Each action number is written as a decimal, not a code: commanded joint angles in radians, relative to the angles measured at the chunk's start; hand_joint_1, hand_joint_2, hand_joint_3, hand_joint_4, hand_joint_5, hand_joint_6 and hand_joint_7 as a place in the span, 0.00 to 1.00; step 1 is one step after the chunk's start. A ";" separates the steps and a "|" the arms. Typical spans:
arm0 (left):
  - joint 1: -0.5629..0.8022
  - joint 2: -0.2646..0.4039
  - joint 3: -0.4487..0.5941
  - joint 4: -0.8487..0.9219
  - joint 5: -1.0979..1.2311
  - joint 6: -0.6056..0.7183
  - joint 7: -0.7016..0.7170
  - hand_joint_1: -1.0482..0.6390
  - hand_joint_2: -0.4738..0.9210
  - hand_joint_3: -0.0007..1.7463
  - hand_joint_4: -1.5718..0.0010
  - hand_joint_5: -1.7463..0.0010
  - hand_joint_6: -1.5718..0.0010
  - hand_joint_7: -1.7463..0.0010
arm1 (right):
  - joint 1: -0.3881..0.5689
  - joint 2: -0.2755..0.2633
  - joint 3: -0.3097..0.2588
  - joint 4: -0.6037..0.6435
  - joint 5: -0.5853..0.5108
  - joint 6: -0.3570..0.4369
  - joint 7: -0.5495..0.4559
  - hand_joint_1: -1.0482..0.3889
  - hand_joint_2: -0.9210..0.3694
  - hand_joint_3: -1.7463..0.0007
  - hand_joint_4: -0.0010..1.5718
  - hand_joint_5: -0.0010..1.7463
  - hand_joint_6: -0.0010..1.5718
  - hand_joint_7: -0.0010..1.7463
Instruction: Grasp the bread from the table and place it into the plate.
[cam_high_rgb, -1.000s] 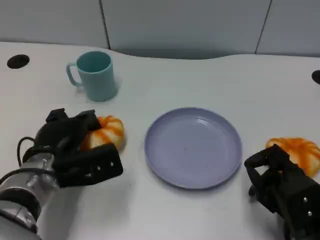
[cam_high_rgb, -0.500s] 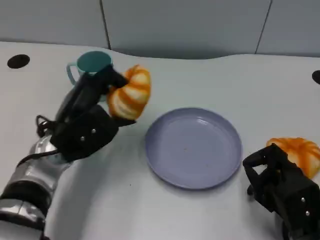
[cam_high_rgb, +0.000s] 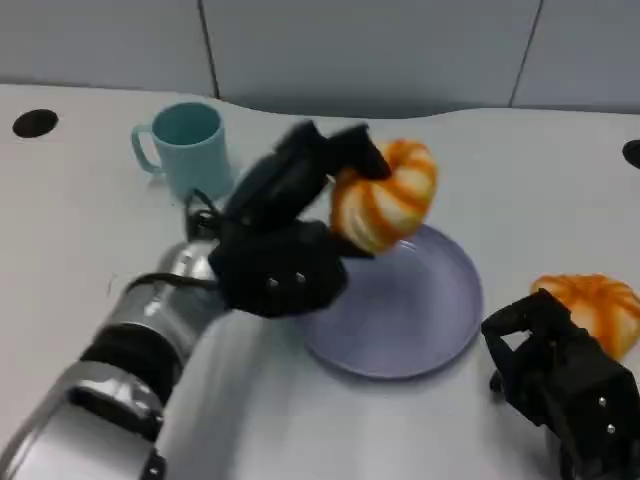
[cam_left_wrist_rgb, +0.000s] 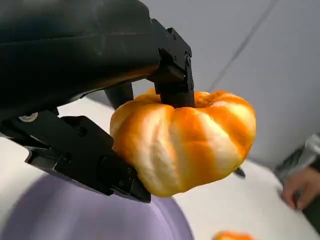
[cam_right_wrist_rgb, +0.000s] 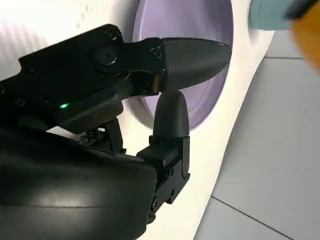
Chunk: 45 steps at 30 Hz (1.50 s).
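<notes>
Holding an orange-and-white striped, pumpkin-shaped bread roll (cam_high_rgb: 384, 195), the left hand (cam_high_rgb: 290, 235) is seen raised above the far-left rim of the round lilac plate (cam_high_rgb: 440, 320) on the white tabletop (cam_high_rgb: 520, 180). The roll is clamped between black fingers (cam_left_wrist_rgb: 172, 65) pressing on its top and side, well clear of the plate surface. The right hand (cam_high_rgb: 560, 385) is rested low near the plate's right edge with nothing in it; its fingers are nearly closed. A second similar roll (cam_high_rgb: 595, 305) is seen just beside it, and a teal mug (cam_high_rgb: 185, 145) sits behind the left arm. Risk judged: the roll is soft and round, so it could roll off the shallow plate if released from height or over the rim. The plate could be nudged if the hand is lowered carelessly.
</notes>
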<state>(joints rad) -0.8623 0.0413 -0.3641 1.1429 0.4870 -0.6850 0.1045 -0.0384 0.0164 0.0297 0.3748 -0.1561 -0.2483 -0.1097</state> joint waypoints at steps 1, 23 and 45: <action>-0.033 -0.017 -0.037 0.055 0.047 0.052 0.031 0.53 0.81 0.27 0.39 0.00 0.56 0.00 | -0.003 -0.014 0.002 -0.003 -0.013 0.001 -0.012 0.54 0.00 0.73 0.38 1.00 0.25 0.93; -0.124 0.039 -0.257 0.101 0.267 0.164 -0.018 0.09 1.00 0.04 1.00 1.00 0.98 1.00 | 0.017 0.004 0.018 -0.063 -0.012 0.059 -0.009 0.56 0.00 0.74 0.38 1.00 0.23 0.95; 0.108 0.273 0.090 -0.145 -0.223 -0.016 -0.480 0.07 1.00 0.10 1.00 1.00 1.00 1.00 | 0.007 -0.016 0.004 -0.023 0.002 0.008 0.002 0.54 0.00 0.74 0.38 1.00 0.24 0.95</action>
<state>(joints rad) -0.7971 0.2796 -0.3108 1.0530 0.3212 -0.7052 -0.3082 -0.0285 0.0185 0.0468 0.3412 -0.1665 -0.2190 -0.1079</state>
